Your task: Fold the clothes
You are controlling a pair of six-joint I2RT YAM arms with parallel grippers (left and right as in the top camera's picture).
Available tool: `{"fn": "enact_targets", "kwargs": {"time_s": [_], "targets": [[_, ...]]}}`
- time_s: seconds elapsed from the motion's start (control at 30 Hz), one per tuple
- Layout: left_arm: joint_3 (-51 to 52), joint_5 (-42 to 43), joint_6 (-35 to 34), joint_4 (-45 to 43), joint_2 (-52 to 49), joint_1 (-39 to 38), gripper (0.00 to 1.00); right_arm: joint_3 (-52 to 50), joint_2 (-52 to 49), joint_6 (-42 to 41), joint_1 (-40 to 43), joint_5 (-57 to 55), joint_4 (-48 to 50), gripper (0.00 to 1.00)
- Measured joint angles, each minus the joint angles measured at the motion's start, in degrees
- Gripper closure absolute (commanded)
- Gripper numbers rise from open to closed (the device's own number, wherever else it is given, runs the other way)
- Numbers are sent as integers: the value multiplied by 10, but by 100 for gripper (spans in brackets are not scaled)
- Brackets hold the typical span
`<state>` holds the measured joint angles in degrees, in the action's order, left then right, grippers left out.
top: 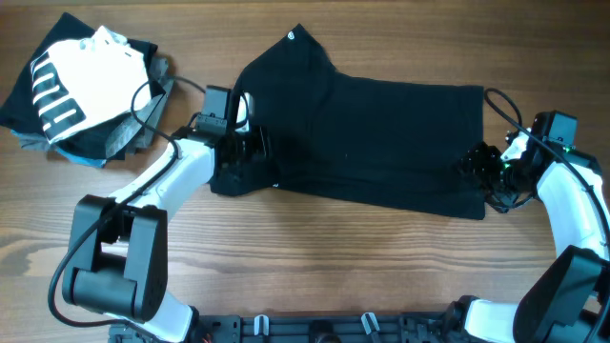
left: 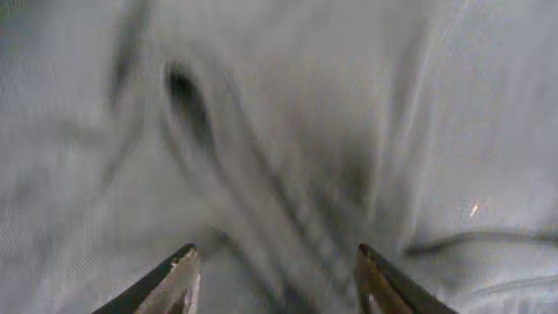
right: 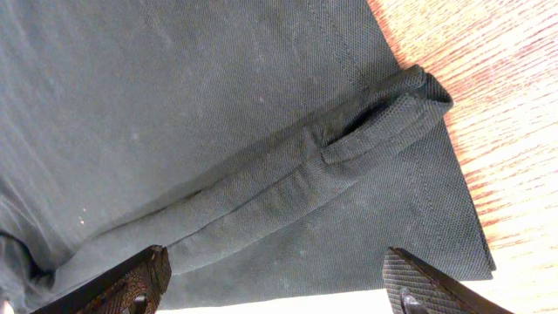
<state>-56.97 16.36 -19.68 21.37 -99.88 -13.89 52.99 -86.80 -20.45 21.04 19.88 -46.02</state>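
The black T-shirt (top: pixel 381 133) lies spread across the middle of the wooden table, one part sticking up at the back left with a small white tag (top: pixel 292 37). My left gripper (top: pixel 255 145) is at the shirt's left end; in the left wrist view its fingers (left: pixel 277 279) are open over blurred fabric (left: pixel 288 148). My right gripper (top: pixel 477 164) is at the shirt's right edge; in the right wrist view its fingers (right: pixel 275 283) are open over a raised fold (right: pixel 296 187) near the hem corner.
A pile of other clothes (top: pixel 86 86), white and dark with a striped print, lies at the back left of the table. Bare wood (top: pixel 315 257) shows in front of the shirt. The arm bases stand at the front edge.
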Motion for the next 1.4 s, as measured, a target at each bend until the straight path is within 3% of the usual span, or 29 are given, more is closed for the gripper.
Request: {"fn": "enact_targets", "kwargs": {"time_s": [0.17, 0.4, 0.5, 0.6, 0.67, 0.9, 1.13, 1.2, 1.23, 1.27, 1.4], "targets": [[0, 15, 0, 76, 0, -8, 45, 0, 0, 0, 0, 0, 2, 17], [0, 26, 5, 50, 0, -85, 42, 0, 0, 0, 0, 0, 2, 17], [0, -2, 6, 45, -3, -113, 55, 0, 0, 0, 0, 0, 2, 17], [0, -23, 12, 27, -26, -125, 87, 0, 0, 0, 0, 0, 2, 17], [0, -33, 9, 10, -41, -125, 96, 0, 0, 0, 0, 0, 2, 17], [-32, -62, 14, -9, -42, -124, 96, 0, 0, 0, 0, 0, 2, 17], [-59, -118, 14, -94, -42, -124, 96, 0, 0, 0, 0, 0, 2, 16], [-59, -122, 14, -106, -42, -124, 84, 0, 0, 0, 0, 0, 2, 17], [-59, -123, 14, -108, -42, -124, 60, 0, 0, 0, 0, 0, 2, 16], [-60, -123, 14, -104, -42, -124, 48, 0, 0, 0, 0, 0, 2, 16], [-61, -123, 14, -29, -42, -124, 32, 0, 0, 0, 0, 0, 2, 16]]}}
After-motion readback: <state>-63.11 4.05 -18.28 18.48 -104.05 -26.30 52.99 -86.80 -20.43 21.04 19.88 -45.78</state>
